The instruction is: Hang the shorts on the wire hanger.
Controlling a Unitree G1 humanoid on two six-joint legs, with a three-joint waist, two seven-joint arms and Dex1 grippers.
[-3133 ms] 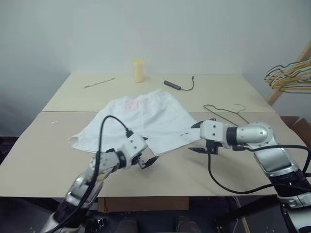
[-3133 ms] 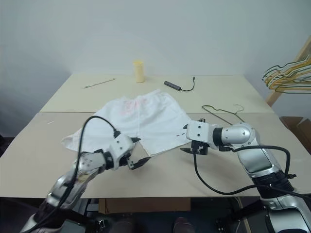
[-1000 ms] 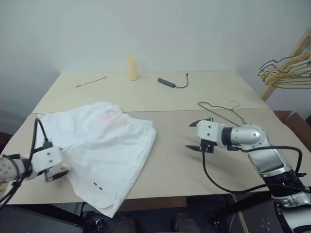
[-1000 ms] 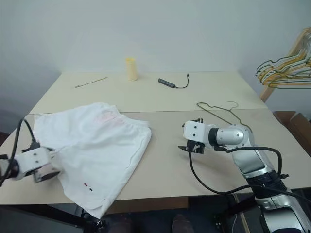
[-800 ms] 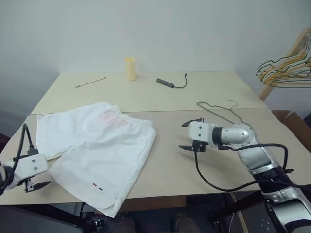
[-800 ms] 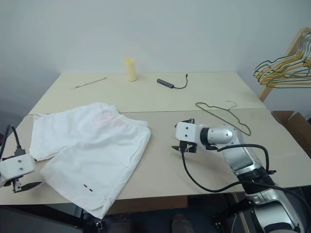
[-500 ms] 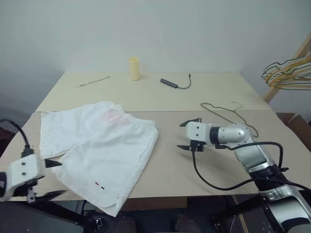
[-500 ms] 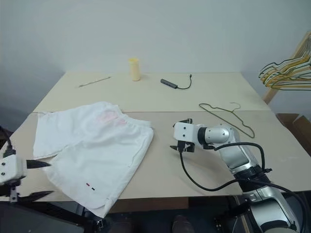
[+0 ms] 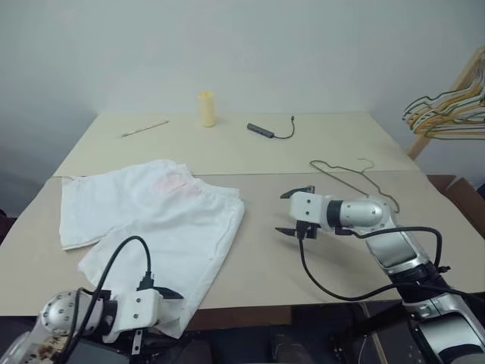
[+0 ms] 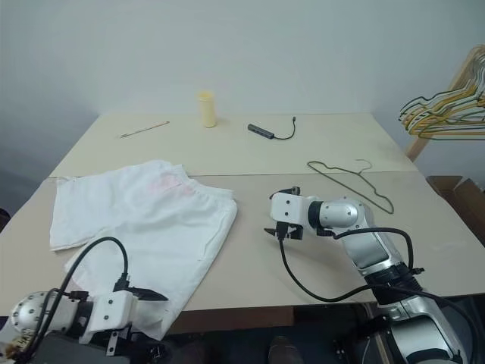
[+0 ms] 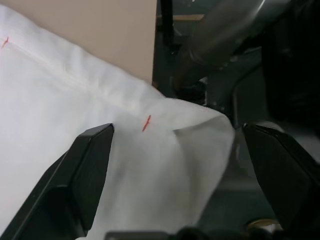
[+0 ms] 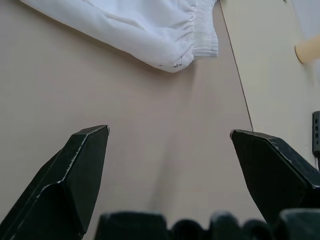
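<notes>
The shorts [image 9: 155,227] lie on the table's [image 9: 250,152] left, the wire hanger [image 9: 355,179] right.

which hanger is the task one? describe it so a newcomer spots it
On the table's right half, just beyond the right gripper, a single thin grey wire hanger lies flat. Unlike the bunched yellow and dark hangers hanging off the table's right, it lies alone.

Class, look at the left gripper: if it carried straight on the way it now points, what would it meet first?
Most likely the shorts: the open left gripper points at the hem corner hanging over the table edge, though depth is hard to judge.
</notes>
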